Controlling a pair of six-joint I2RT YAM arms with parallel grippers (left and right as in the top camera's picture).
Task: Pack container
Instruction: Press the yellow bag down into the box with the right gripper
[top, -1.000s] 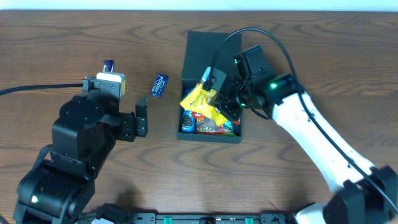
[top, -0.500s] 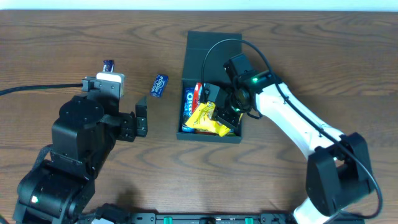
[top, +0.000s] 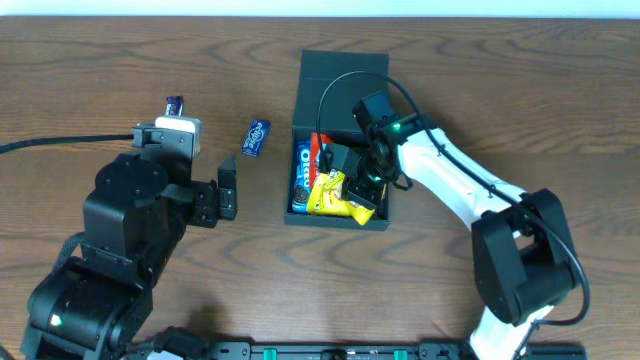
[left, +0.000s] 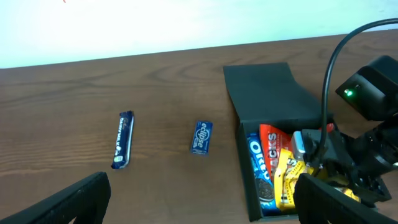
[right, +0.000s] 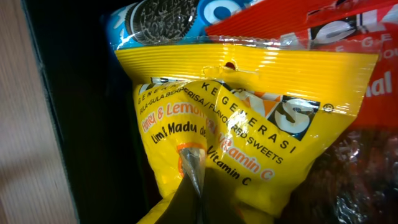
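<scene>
Right end effector (top: 352, 180) pinched tight on yellow sweets packet (right: 236, 124) — down inside the container (top: 340, 72), mid-worktop (top: 90, 60), lid flapped back. Left end effector (top: 228, 188) spread wide, empty — blue gum pack (top: 256, 137) near.

**Table layout from above**

A container (top: 337, 222) sits near the middle of the table (top: 520, 90), its lid (top: 343, 75) laid open toward the far edge. Inside, a cookie pack (top: 300, 172) lies along the left wall, with a sweets bag (top: 333, 196) beside it at the near end. Left of the container lies a gum pack (top: 256, 137), and further left a bar (top: 175, 104).
</scene>
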